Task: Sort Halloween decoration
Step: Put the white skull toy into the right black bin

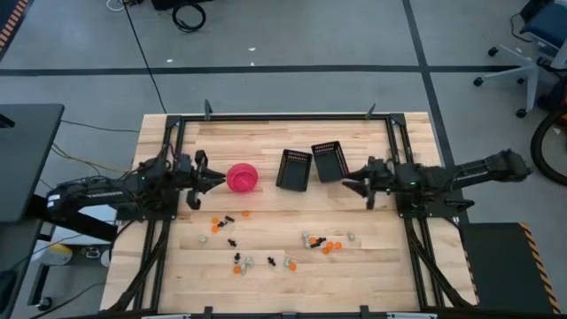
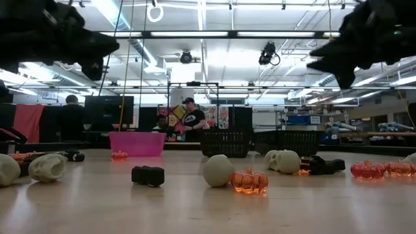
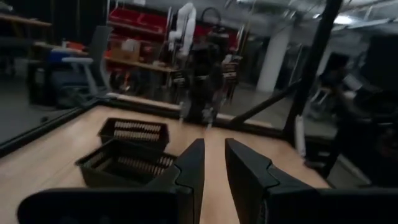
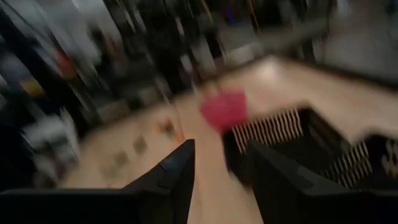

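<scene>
Probably light, hard and slippery, the Halloween decoration (image 1: 312, 241) litters the bench (image 1: 372, 266) at six o'clock; pinch each trinket across its middle. Left gripper (image 1: 219, 179) and right gripper (image 1: 347, 181) hover slightly parted, empty.

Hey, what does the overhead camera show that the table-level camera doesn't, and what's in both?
Only the high view shows both arms whole, the left gripper beside the pink bowl and the right gripper by the two black baskets, plus the trinkets' spread across the table.

Only the low view shows the people in the room behind and the trinkets' shapes: pale skulls, orange pumpkins.

Both show bowl, baskets and trinkets.
</scene>
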